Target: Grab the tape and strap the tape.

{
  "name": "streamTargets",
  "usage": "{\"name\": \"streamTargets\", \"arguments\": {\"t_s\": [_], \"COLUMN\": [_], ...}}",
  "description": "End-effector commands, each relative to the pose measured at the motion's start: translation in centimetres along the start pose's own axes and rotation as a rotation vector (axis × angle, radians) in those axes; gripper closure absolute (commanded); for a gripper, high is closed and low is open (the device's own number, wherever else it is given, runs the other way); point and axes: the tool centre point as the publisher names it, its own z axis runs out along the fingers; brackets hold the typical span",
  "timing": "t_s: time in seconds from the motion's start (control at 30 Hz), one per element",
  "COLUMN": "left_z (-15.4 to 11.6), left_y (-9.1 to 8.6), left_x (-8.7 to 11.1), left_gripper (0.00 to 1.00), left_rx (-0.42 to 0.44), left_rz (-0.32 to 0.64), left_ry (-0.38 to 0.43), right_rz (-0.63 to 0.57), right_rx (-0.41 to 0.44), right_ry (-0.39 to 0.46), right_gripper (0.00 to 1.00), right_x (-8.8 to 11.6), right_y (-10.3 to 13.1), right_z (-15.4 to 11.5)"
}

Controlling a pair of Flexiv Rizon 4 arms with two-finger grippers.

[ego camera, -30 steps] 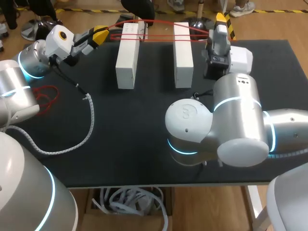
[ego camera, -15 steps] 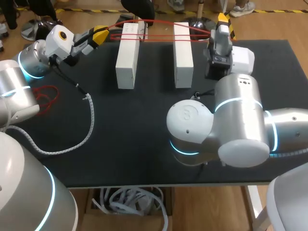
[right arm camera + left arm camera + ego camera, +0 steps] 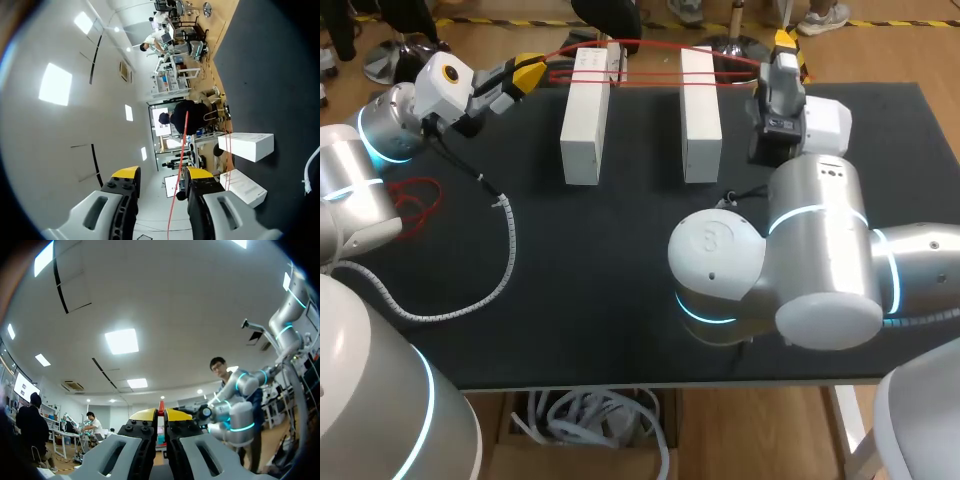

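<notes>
Looks about half done. Already got hold of the tape (image 3: pixel 640 48). Pinched at one end in the left gripper (image 3: pixel 530 70), shut tight on it, near the far left corner of the table (image 3: pixel 620 300). Caught at the other end by the right gripper (image 3: pixel 783 42), near the far right side, but not squeezed there. Open, fingers (image 3: pixel 200 175) apart, tape between them and close against one, maybe hooked on it. Pulled out long over the far ends of the two blocks (image 3: pixel 582 130). Hard to tell whether wrapped all the way round the blocks or only lying across them. Left to do, most likely: getting it snug round both blocks, then letting go.

Thin, red and stringy, like a long rubber band. Stretched in a few lines side by side, mostly straight, one of them bowed up a little in the middle. Looks springy, so likely to snap back if let slip.
</notes>
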Motion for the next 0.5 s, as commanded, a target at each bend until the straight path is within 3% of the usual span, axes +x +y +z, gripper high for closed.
{"name": "streamTargets", "arguments": {"t_s": [0.03,0.5], "left_z": [-0.07,-0.07], "left_y": [0.07,0.07], "left_x": [0.06,0.06], "left_gripper": [1.0,1.0], "left_rx": [0.003,0.003], "left_rz": [0.002,0.002], "left_ry": [0.0,0.0], "right_rz": [0.0,0.02], "right_rx": [0.003,0.014], "right_ry": [-0.004,-0.009], "right_gripper": [0.64,0.69], "right_x": [0.31,0.38], "right_y": [0.1,-0.29], "right_z": [-0.03,-0.02]}}
